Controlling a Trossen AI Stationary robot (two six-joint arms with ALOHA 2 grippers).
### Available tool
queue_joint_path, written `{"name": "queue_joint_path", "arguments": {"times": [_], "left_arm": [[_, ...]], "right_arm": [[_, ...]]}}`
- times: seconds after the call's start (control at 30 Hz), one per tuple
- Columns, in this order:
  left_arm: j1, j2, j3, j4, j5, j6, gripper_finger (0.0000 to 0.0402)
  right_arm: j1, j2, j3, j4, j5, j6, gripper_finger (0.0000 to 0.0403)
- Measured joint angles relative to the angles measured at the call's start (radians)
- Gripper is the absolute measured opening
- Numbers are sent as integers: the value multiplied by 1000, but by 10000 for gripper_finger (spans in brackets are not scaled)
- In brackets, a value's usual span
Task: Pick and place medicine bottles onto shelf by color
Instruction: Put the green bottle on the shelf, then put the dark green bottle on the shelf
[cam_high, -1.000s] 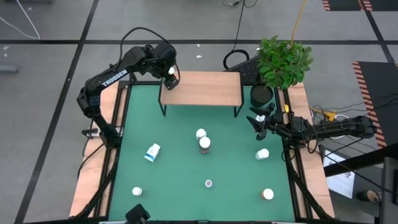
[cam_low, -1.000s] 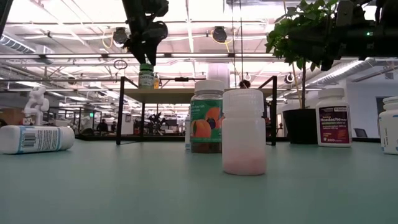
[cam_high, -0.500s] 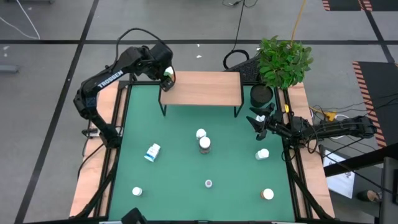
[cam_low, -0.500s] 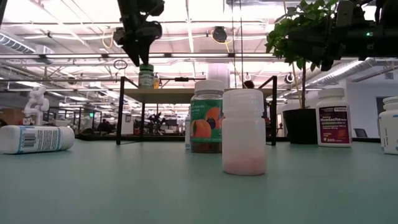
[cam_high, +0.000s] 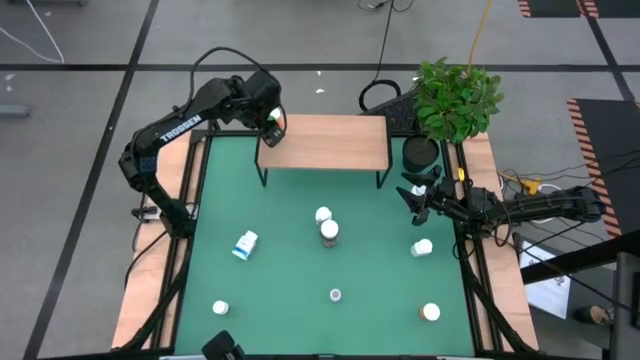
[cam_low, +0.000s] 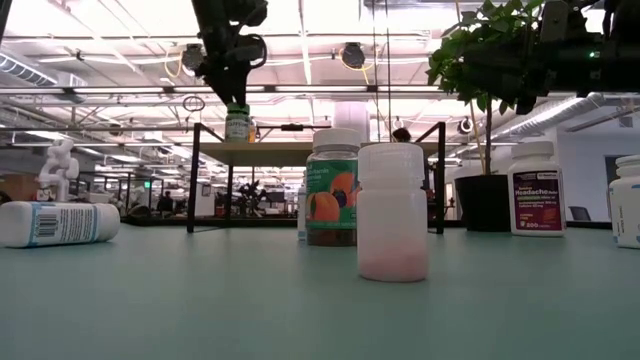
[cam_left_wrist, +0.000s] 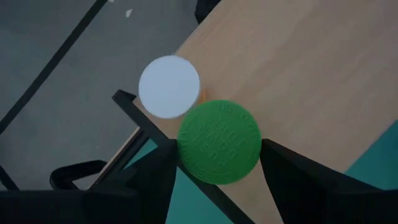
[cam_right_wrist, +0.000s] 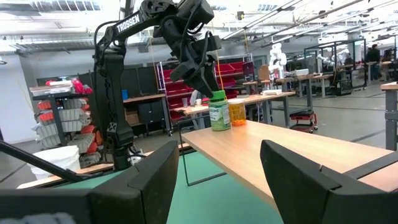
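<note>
Up at the shelf's (cam_high: 325, 142) far-left corner: left gripper (cam_left_wrist: 217, 163) poised over the green-capped bottle (cam_left_wrist: 219, 142), fingers (cam_left_wrist: 152, 177) straddling the cap, parted, grip not discernible. White-capped orange bottle (cam_left_wrist: 169, 86) touching beside it. Right gripper (cam_high: 412, 196) waiting near the plant pot (cam_high: 421, 153), fingers apart, holding nothing. Other bottles scattered across the green mat (cam_high: 280, 270).

green-capped bottle (cam_left_wrist: 219, 142) upright at shelf (cam_high: 330, 140) corner, touching white-capped orange bottle (cam_left_wrist: 169, 86).

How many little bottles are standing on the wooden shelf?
2: a green-capped bottle under the left gripper, and a white-capped orange bottle touching it, both at one corner of the light wood shelf. None seems hidden.
</note>
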Motion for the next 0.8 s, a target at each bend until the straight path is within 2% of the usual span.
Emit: {"name": "queue_joint_path", "arguments": {"times": [0.33,0.67,0.8], "left_arm": [[-2,-18,0,-28,-3,-20,232],[-44,-167,1,-59,-9,-69,288],[-109,-223,1,-158,-12,-135,301]], "right_arm": [[0,0,0,8,0,0,224],[0,0,0,30,-3,7,224],[1,0,0,22,-3,15,224]]}}
